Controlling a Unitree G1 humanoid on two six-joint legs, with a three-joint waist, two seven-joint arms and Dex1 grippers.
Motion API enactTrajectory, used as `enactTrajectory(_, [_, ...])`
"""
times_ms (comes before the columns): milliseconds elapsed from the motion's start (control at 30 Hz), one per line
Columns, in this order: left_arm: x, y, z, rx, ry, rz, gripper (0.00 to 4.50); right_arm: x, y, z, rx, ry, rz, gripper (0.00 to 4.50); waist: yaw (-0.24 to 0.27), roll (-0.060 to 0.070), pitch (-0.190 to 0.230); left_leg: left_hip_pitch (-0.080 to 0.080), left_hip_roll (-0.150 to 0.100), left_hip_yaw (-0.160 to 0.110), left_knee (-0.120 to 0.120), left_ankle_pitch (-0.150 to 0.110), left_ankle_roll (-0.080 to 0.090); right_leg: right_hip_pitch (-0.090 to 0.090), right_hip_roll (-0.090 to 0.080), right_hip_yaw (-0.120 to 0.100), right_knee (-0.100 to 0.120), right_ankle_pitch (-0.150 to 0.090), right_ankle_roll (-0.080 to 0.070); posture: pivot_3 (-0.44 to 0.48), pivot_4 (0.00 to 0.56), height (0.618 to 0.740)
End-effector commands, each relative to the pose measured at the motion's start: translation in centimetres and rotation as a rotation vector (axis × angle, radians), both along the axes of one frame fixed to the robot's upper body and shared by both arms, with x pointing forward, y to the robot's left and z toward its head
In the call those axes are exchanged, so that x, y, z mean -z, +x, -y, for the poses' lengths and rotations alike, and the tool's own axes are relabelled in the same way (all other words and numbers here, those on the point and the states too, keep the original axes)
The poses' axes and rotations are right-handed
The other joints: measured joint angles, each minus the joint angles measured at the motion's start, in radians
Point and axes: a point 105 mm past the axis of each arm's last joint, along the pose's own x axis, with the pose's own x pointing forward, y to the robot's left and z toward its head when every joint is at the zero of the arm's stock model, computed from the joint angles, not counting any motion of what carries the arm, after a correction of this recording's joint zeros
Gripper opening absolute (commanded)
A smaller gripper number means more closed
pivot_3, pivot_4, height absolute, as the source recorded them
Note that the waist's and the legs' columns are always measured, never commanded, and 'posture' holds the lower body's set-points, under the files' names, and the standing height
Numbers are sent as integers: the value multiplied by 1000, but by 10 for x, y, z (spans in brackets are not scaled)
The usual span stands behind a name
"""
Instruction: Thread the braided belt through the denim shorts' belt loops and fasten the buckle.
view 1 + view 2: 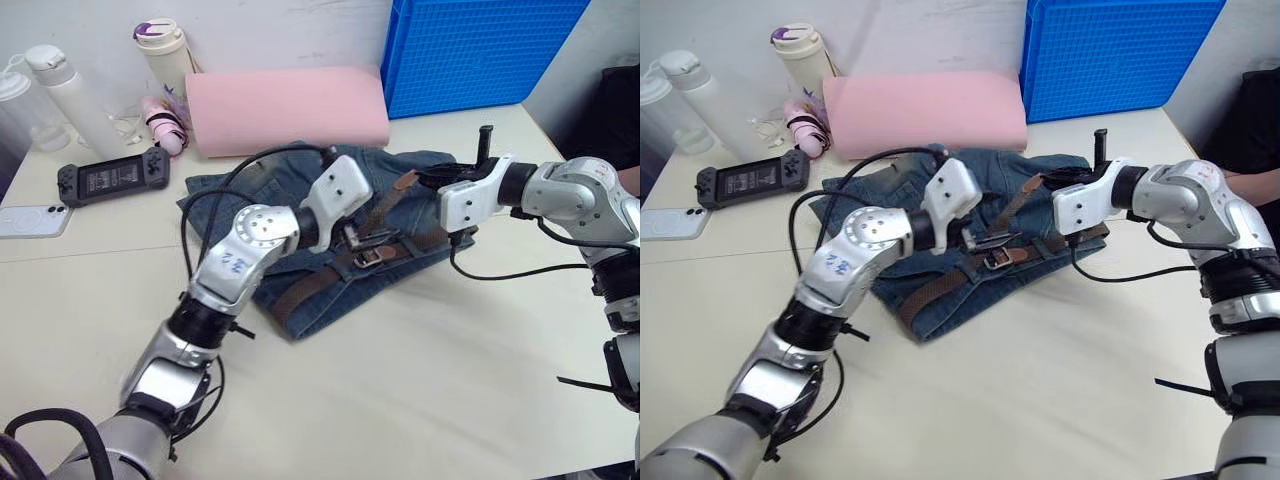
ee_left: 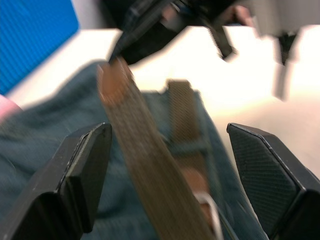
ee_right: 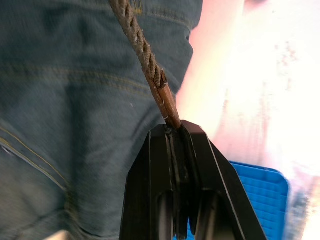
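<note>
The denim shorts [image 1: 300, 215] lie crumpled at the table's middle. The braided belt [image 1: 310, 288] runs along their waistband, passing under a belt loop [image 2: 192, 148], to the silver buckle [image 1: 370, 257]. Past the buckle, the belt's free end [image 1: 393, 203] rises slanting to the right. My right gripper [image 3: 175, 127] is shut on its leather tip [image 3: 167, 106], just above the shorts' right edge. My left gripper [image 1: 362, 237] hovers open over the buckle, its fingers [image 2: 82, 172] on either side of the raised strap [image 2: 142, 165] without touching it.
A pink foam roll [image 1: 290, 108] lies behind the shorts, with a blue crate [image 1: 470, 50] at the back right. Bottles [image 1: 165, 50], a game console [image 1: 112, 178] and a phone [image 1: 30, 220] stand at the left. A person's dark sleeve [image 1: 1255, 110] shows at the far right.
</note>
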Motion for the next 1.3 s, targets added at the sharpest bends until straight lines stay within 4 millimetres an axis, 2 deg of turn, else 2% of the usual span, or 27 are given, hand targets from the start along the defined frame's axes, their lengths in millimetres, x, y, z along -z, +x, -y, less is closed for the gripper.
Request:
enactTrajectory(33, [-12,6,7,-37,-2,85,4055,-18,-10,-3,-2,60,-14,113,2,0,0,0,0,0,0,0,0,0,0,0,0,0,0,0,150,740])
enactTrajectory(233, [-7,12,16,-65,36,105,4055,-22,-16,-7,7,92,-42,113,4,0,0,-1,0,0,4,0,0,0,0,0,2,0,0,0,150,740])
enactTrajectory(267, [-6,12,17,-65,43,105,3620,-22,-16,-7,9,96,-44,0,6,0,0,-1,0,0,5,0,0,0,0,0,2,0,0,0,150,740])
enactTrajectory(300, [-5,12,18,-64,46,103,3476,-23,-16,-7,12,100,-45,0,8,0,0,-1,0,0,5,0,0,0,-1,0,2,0,0,0,150,740])
enactTrajectory(333, [-3,12,18,-65,56,107,3142,-23,-16,-7,14,103,-46,0,11,0,0,-1,-1,0,6,0,0,0,-1,0,3,0,0,0,150,740])
enactTrajectory(400, [-3,12,18,-62,63,115,2233,-23,-17,-7,16,105,-47,0,15,0,0,-2,-1,0,7,0,0,0,-1,0,3,0,0,0,150,740])
enactTrajectory(467, [-4,12,18,-67,57,118,1528,-22,-17,-7,16,105,-50,0,19,0,0,-2,-1,0,8,0,1,0,-1,0,3,0,0,0,150,740])
enactTrajectory(567, [-6,15,16,-92,44,123,63,-21,-19,-8,15,111,-55,0,23,0,0,-2,-1,0,8,0,1,0,-1,0,4,0,1,0,150,740])
enactTrajectory(633, [-6,18,14,-107,42,122,21,-21,-19,-8,19,121,-54,0,24,0,0,-2,-1,0,8,0,1,0,-1,0,4,0,1,0,150,740])
enactTrajectory(667, [-6,19,12,-116,39,113,0,-23,-20,-9,10,165,-66,547,24,0,0,-2,-1,0,8,-1,1,0,-1,0,4,0,1,0,150,740])
enactTrajectory(700, [-5,20,10,-121,36,106,0,-25,-22,-10,4,197,-76,716,25,0,0,-2,-1,0,9,-1,1,0,-1,0,3,0,1,0,150,740])
enactTrajectory(767, [-3,21,7,-128,30,88,0,-27,-24,-10,-5,245,-101,1449,24,0,0,-2,-1,0,9,-1,1,0,-1,0,4,0,1,0,150,740])
enactTrajectory(833, [-1,21,3,-135,10,56,0,-22,-27,-8,8,237,-126,2416,24,0,0,-2,-1,0,9,-1,1,-1,-1,0,4,0,1,0,150,740])
enactTrajectory(900, [3,22,-5,-154,-14,13,0,-6,-32,-2,33,225,-210,3350,24,0,0,-2,-1,0,9,-1,1,-1,-1,0,5,0,1,0,150,740])
enactTrajectory(967, [7,24,-14,-174,-37,-30,0,22,-47,2,47,218,-375,4061,24,0,0,-2,-1,0,9,-1,1,0,-1,0,5,0,1,0,150,740])
enactTrajectory(1100, [12,18,-17,-129,-32,-49,0,54,-67,-8,40,292,-563,4061,30,0,0,-3,-1,-1,10,-1,1,0,-1,0,5,0,1,0,150,740])
enactTrajectory(1200, [17,16,-17,-112,-16,-65,0,71,-73,-15,50,338,-629,4061,27,0,0,-4,-1,-1,12,-2,2,0,-1,-1,5,0,1,0,150,740])
enactTrajectory(1233, [22,14,-17,-104,6,-67,0,75,-73,-17,55,344,-638,3543,27,0,0,-5,-2,-1,11,-2,2,-2,-2,0,5,1,1,0,150,740])
enactTrajectory(1267, [26,13,-17,-96,30,-66,0,78,-73,-18,61,347,-638,3300,27,0,0,-5,-1,-1,12,-2,2,-2,-1,0,6,1,1,0,150,740])
enactTrajectory(1300, [30,11,-17,-90,48,-64,0,79,-73,-19,65,345,-627,2866,27,0,0,-5,-1,-1,13,-2,2,-1,-1,-1,6,1,1,0,150,740])
